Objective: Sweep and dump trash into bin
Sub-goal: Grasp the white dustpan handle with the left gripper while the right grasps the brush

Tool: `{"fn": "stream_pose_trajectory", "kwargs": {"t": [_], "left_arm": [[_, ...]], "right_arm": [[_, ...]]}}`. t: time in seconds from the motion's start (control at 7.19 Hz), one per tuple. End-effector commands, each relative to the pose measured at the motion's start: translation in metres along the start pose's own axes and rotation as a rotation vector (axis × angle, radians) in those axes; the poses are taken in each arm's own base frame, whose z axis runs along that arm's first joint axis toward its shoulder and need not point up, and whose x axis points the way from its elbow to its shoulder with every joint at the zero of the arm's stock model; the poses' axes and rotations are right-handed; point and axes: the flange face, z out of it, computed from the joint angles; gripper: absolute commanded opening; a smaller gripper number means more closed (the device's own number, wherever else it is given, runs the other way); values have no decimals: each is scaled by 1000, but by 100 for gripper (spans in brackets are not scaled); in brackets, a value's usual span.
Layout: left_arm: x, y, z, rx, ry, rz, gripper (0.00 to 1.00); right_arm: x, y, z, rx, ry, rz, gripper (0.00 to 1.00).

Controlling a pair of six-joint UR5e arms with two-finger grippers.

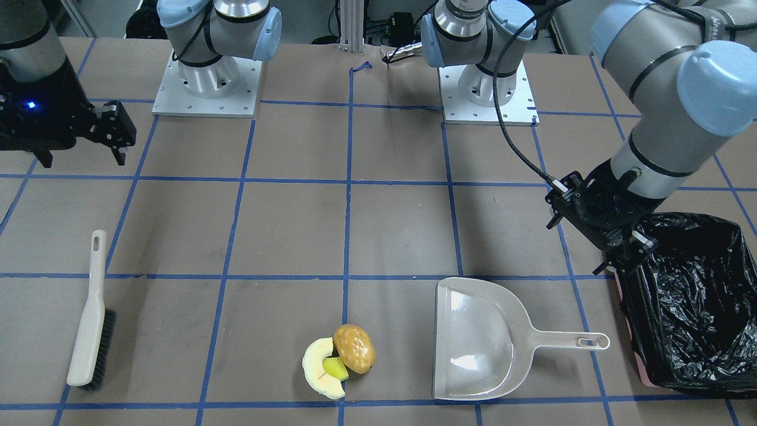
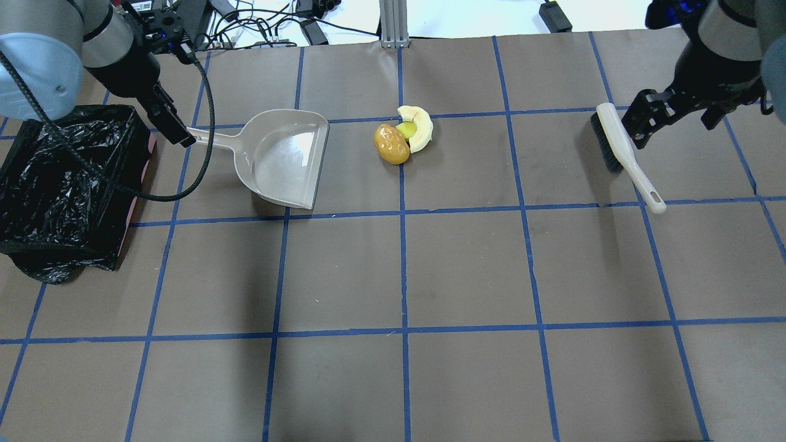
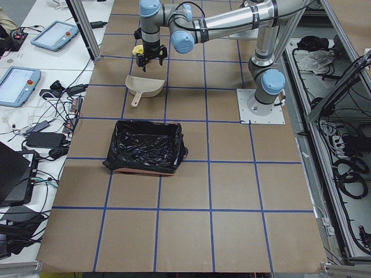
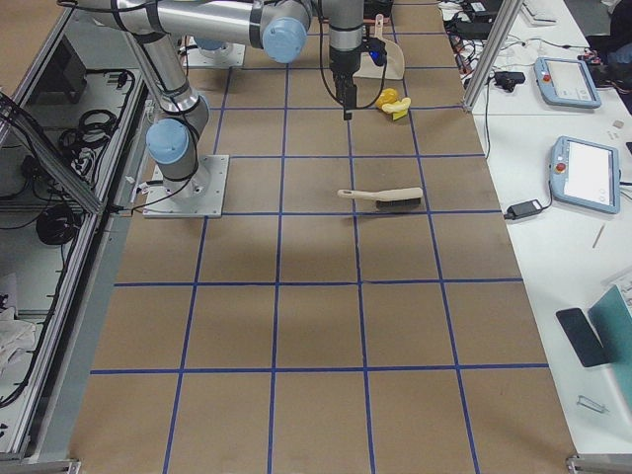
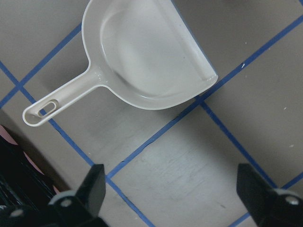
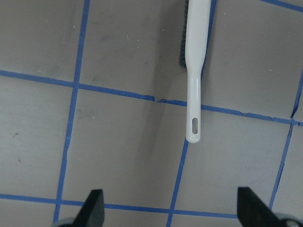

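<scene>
Seeing left gripper (image 5: pixel 169 170) spread wide, gripping nothing; hanging beside the bin (image 1: pixel 656 331), just off the handle end of the dustpan (image 1: pixel 476 337), no contact. Seeing right gripper (image 6: pixel 169 194) spread wide too, gripping nothing, up over the table (image 1: pixel 402 231) with the brush (image 1: pixel 89 319) handle tip ahead of the gap, not inside it. Found the trash as one touching cluster on a blue tape line (image 1: pixel 348 236), between brush and dustpan, nearer the dustpan: potato-shaped lump (image 1: pixel 355 348) on the dustpan side, crescent slice (image 1: pixel 316 367) on the brush side, wedge (image 1: pixel 335 368) tucked between the two. Have the dustpan flat on the table, open mouth toward the cluster, handle pointing at the bin. Have the brush lying on its side, bristles dark, handle pale, well apart from the trash. Placing the bin at the table end on the robot's left, black bag crinkled over the rim, pink edge showing at the base. On writing: can make out a white label (image 2: pixel 142 6) on the left wrist in the overhead view and some lettering on a strap (image 1: pixel 708 26) on the left arm in the front view, both too small to read. Can't read the tablet screens (image 4: pixel 585 173) on the side bench either.
</scene>
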Motion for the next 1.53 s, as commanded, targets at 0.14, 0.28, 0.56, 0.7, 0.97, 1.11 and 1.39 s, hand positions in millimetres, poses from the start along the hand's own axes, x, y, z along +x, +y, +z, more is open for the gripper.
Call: {"fn": "stream_pose_trajectory", "kwargs": {"t": [0.14, 0.28, 0.56, 0.7, 0.97, 1.11, 1.39], "left_arm": [[-61, 0, 63, -61, -7, 424, 100], [-70, -2, 88, -64, 6, 524, 99], [-76, -1, 117, -64, 43, 539, 98], [-79, 0, 128, -65, 57, 554, 98], [-87, 1, 140, -66, 36, 541, 98], [-93, -2, 141, -64, 19, 539, 96], [-102, -4, 153, -58, 27, 542, 95]], "right_arm": [[71, -10, 82, -84, -145, -10, 100], [106, -12, 112, -81, -143, 52, 100], [126, -23, 150, -92, -145, 153, 100], [120, -27, 158, -116, -150, 298, 100], [104, -43, 173, -120, -143, 274, 100], [94, -52, 185, -126, -136, 232, 100], [97, -61, 209, -115, -148, 46, 99]]}}
